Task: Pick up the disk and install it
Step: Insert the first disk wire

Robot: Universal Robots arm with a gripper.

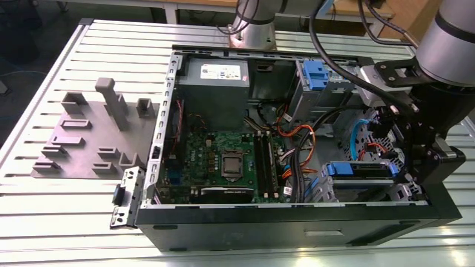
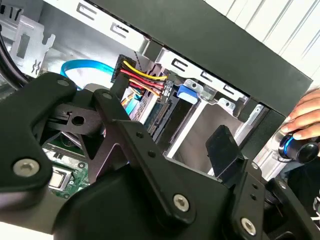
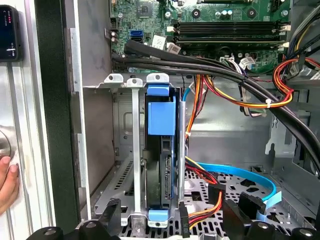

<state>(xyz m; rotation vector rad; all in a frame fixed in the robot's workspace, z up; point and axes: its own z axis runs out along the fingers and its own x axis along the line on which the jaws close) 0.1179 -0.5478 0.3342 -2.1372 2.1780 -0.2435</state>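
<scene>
Hovering my spread, empty black pincer (image 3: 200,220) just above the blue-framed silver disk (image 3: 161,150), I judge it already seated in its metal bay (image 3: 125,150).

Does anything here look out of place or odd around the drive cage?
Nothing looks damaged or askew. The disk sits on edge, straight in the drive cage, blue carrier upward. One oddity: a person's hand rests beside the computer case, close to the gripper.

Open computer case (image 1: 297,219), motherboard (image 1: 222,161), grey fixture (image 1: 89,139)
</scene>
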